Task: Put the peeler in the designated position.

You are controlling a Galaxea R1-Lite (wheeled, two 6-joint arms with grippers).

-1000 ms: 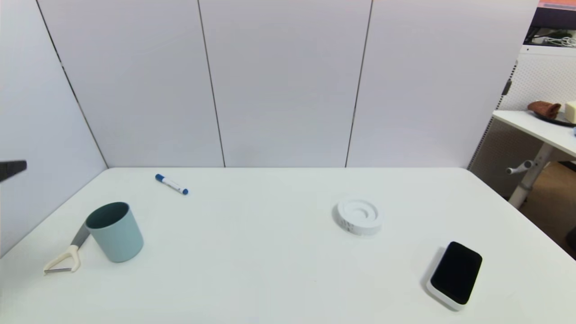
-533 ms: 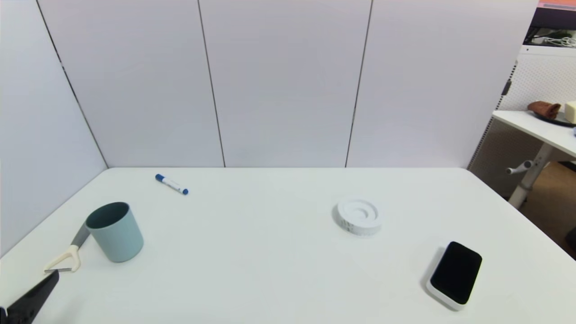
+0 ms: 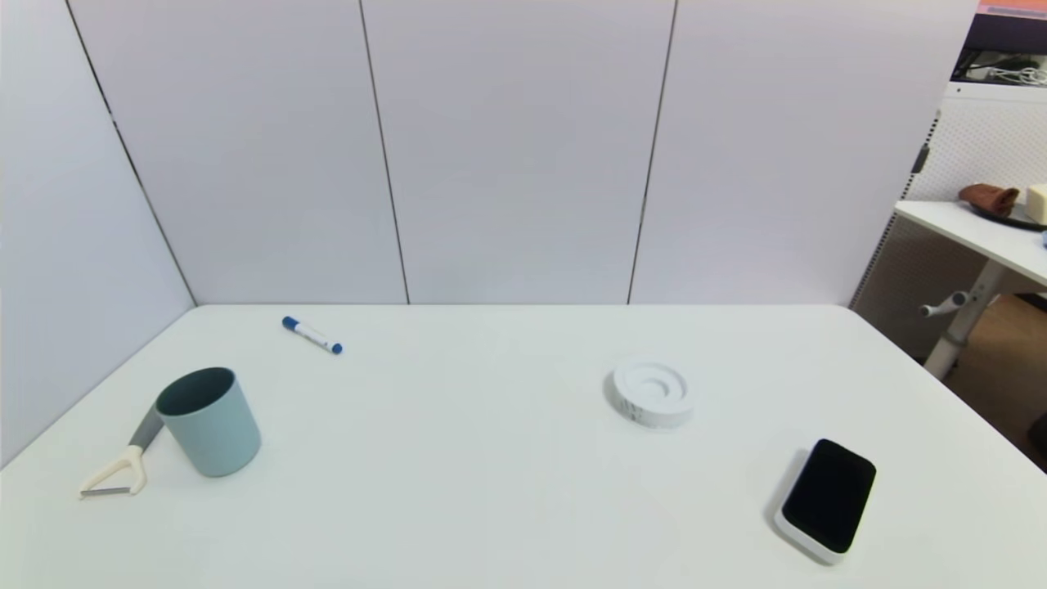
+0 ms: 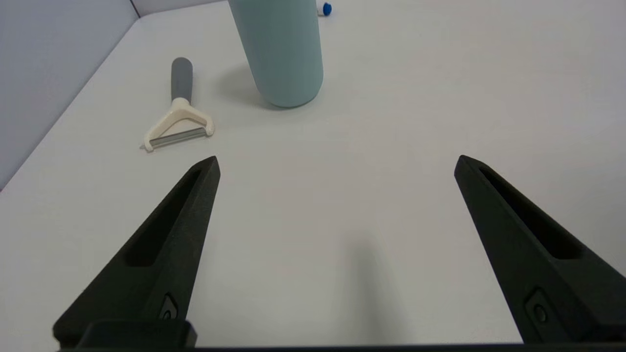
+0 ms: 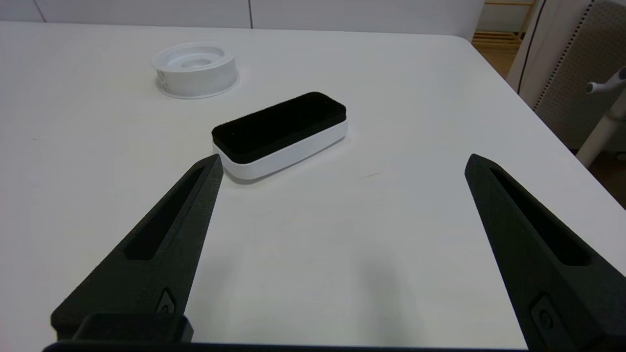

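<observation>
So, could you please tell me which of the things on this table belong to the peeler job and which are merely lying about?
Part of the job:
- the peeler, lying flat beside the cup
- the left gripper, open, short of the peeler

Just lying about:
- teal cup
- blue-capped marker
- white ring-shaped disc
- black-topped eraser
- the right gripper, open and idle near the eraser

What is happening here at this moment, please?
Nothing is being held right now. The peeler lies flat on the white table, at the robot's left, beside a blue-green cup. The left gripper hovers with its fingers open, short of the peeler and not touching it. The right gripper is also open, empty, near a black-topped eraser. Neither arm shows in the head view. The peeler has not been picked up.
</observation>
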